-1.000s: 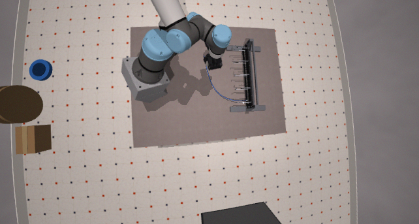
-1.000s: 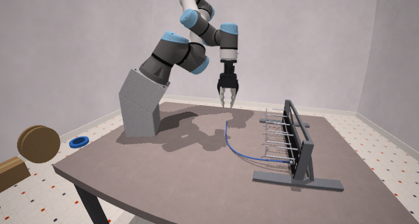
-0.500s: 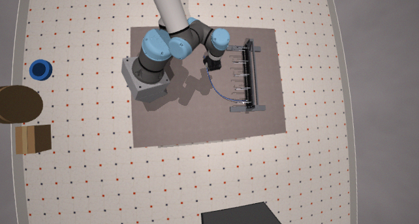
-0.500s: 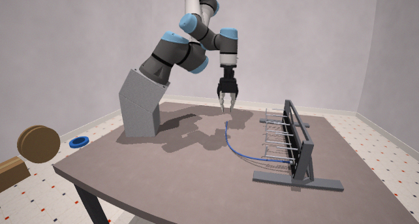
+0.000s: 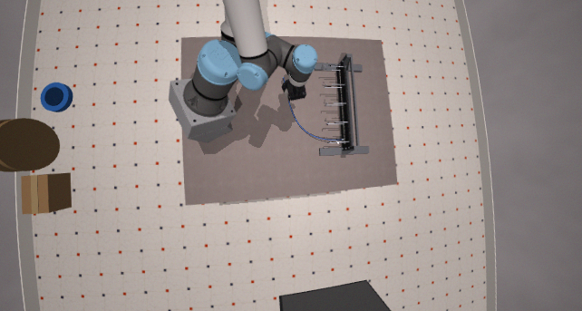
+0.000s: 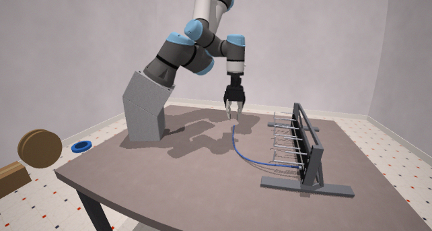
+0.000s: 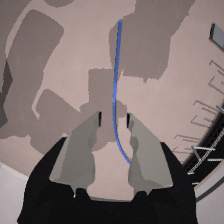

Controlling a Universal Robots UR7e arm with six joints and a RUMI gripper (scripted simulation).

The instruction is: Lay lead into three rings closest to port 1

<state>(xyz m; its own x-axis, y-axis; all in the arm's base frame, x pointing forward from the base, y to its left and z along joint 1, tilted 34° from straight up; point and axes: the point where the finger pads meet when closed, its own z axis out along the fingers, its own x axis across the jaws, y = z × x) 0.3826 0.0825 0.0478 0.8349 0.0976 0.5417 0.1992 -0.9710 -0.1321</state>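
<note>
The blue lead (image 5: 295, 116) (image 6: 233, 139) (image 7: 115, 90) is plugged in near the rack's near end in the exterior view. It curves out from the rack, and its free end points away from that end. The steel rings (image 5: 335, 103) (image 6: 286, 135) stand in a row on the rack's port side. The lead lies clear of the rings at the far end; whether it touches the nearest ring I cannot tell. My gripper (image 6: 233, 117) (image 7: 114, 113) points down, its fingers partly apart and empty, above the lead's free part. In the wrist view the lead passes below the gap between the fingertips.
The grey rack (image 5: 355, 110) (image 6: 313, 167) stands upright on the table (image 5: 254, 178) (image 6: 208, 196), with a flat foot at each end. The robot's base (image 5: 206, 130) (image 6: 145, 122) is on the other side of the lead. A blue round object (image 5: 68, 97) (image 6: 81, 150) is off the table.
</note>
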